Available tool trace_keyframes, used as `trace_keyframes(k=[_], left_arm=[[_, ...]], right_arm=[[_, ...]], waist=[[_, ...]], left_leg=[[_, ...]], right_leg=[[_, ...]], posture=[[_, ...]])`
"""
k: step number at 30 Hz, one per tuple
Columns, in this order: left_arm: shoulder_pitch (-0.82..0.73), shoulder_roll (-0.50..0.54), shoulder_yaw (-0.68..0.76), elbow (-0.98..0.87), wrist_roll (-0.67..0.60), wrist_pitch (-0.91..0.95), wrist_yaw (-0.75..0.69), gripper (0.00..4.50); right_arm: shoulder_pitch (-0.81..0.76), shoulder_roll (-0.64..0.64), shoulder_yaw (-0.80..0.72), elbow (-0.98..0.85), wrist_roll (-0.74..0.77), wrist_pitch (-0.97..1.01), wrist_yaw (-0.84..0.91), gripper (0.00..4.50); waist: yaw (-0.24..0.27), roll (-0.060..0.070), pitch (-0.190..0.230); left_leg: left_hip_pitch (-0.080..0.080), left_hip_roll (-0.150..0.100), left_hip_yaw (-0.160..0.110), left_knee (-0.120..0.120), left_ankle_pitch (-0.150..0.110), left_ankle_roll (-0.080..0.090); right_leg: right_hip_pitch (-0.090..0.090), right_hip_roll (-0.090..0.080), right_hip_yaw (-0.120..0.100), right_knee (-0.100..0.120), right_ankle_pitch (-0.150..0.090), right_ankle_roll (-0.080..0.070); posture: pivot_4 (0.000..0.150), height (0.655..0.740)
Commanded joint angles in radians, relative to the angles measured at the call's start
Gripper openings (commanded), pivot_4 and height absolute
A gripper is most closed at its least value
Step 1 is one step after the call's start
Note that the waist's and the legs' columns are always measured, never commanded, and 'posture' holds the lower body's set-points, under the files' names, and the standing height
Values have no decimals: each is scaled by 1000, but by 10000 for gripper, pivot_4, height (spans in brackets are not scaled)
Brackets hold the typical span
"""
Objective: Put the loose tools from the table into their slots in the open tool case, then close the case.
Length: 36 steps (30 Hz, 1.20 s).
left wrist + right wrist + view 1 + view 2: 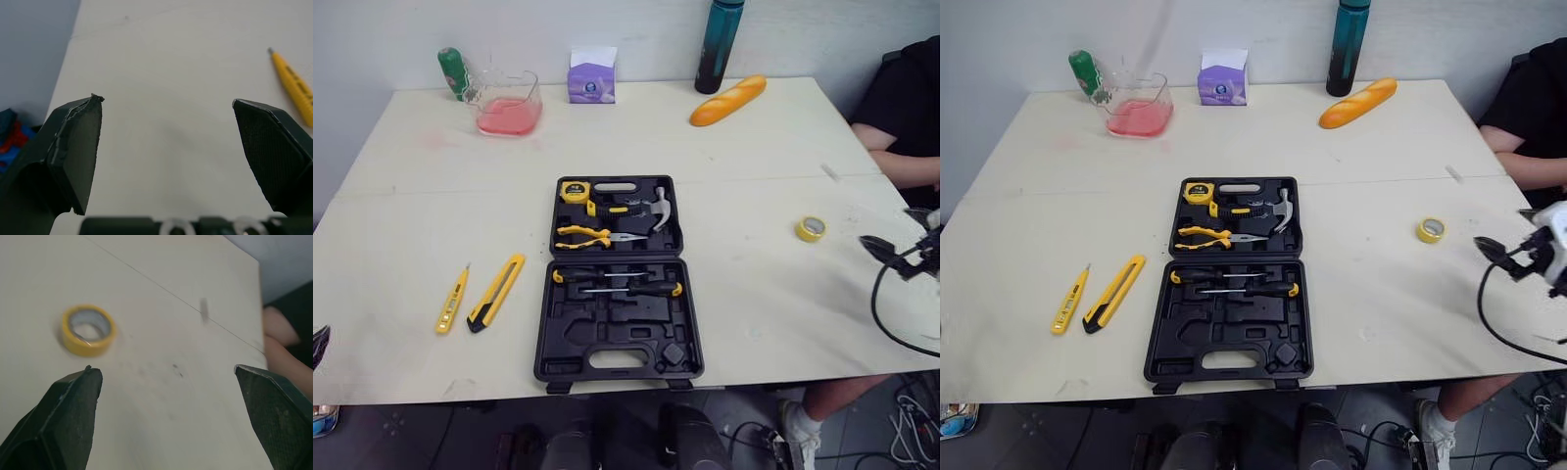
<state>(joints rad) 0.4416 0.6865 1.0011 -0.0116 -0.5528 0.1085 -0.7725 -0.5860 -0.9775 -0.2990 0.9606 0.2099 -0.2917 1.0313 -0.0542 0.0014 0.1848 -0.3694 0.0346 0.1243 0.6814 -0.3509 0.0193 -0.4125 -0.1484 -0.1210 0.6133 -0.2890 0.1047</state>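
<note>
tool case [617,325] lying open at centre | utility knife [496,292], tester pen [451,299] lying lower left | left gripper [166,100], right gripper [165,367] gaping empty

Counts:
- 1 tool case [617,338]. Inside it: 1 tape measure [574,192], 1 hammer [644,208], 1 pliers [592,236], 2 screwdrivers [572,277] [662,289].
- Loose on table [754,176]: 1 tester pen [451,300], 1 utility knife [496,292], 1 yellow tape roll [811,229].
- Non-tools: 2 bottles, green bottle [453,72] and teal bottle [719,46]; 1 clear jug [504,102] of pink liquid; 1 purple box [591,76]; 1 bread loaf [728,100].
- 1 person [906,108].
</note>
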Motion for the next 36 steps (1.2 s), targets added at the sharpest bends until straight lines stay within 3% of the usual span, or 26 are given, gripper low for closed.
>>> trace_keyframes(k=[1, 8, 12, 22, 36], left_arm=[[14, 26, 14, -83, -42, 47, -10, 45000], [44, 86, -8, -260, -112, 351, 69, 45000], [8, 140, -59, -339, -94, 532, 185, 45000], [-136, 151, -210, -497, -98, 860, 402, 45000], [-329, 112, -420, -423, -5, 899, 473, 45000]], right_arm=[[15, 13, -43, -163, 101, 115, 40, 44811], [95, 77, -34, -495, 246, 265, 171, 44811], [127, 131, -5, -653, 294, 291, 224, 44811], [188, 253, 104, -944, 412, 340, 362, 44811], [180, 312, 157, -998, 402, 329, 361, 44811]], waist=[[1, 0, 0], [6, 0, 0], [16, 0, 0], [28, 0, 0], [30, -2, -1]], left_leg=[[0, 0, 0, 0, 0, 0], [-1, 0, 0, 0, 1, 2], [0, -1, -1, 0, 1, 1], [0, -1, -2, 1, 2, 1], [0, -3, -2, 1, 3, 1]], right_leg=[[0, 0, 0, 0, 0, 0], [1, 0, 1, 3, 0, 0], [1, 0, 2, 3, 0, 0], [1, 1, 6, 5, 0, 0], [1, 3, 5, 7, 0, 0]], posture=[[1500, 7400], [1500, 7400], [1500, 7400], [1500, 7400], [1500, 7400]])
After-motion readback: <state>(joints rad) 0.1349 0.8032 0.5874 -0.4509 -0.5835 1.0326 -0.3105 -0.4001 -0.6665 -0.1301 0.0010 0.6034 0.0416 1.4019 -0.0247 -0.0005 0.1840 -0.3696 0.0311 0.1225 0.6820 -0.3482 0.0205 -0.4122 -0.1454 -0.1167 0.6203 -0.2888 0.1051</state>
